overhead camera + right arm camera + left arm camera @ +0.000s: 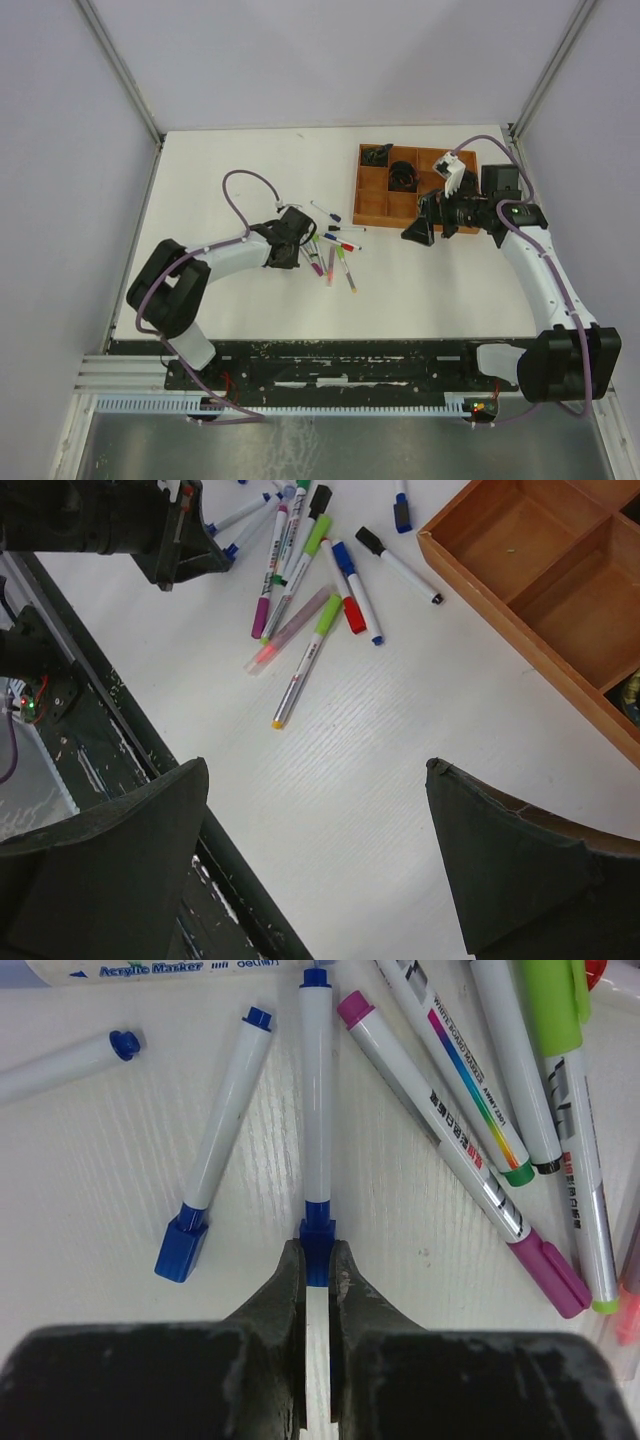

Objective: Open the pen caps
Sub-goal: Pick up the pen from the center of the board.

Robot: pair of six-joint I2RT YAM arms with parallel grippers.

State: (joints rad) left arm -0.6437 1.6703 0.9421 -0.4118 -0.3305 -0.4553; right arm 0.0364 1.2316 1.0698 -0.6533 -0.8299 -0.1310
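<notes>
My left gripper (316, 1263) is pinched tight on the blue cap (315, 1232) of a white pen (316, 1100), which lies on the table (100, 1210) among the other markers (450, 1150). My right gripper (315, 775) hangs wide apart, holding nothing, beside the wooden compartment tray (500, 610).

The white table (430, 290) shows a faint wood grain in the wrist views. Left of centre in the top view, a loose scatter of pens (335, 250) lies flat on it, fanned out and partly overlapping. At upper right sits a brown compartment tray (372, 208), apart from the pens. In the left wrist view a vertical blue pen (317, 1100) lies at centre. A slanted blue pen (220, 1135) lies just to its left, a magenta pen (460, 1153) to its right, and a green-capped marker (555, 1010) at upper right.
</notes>
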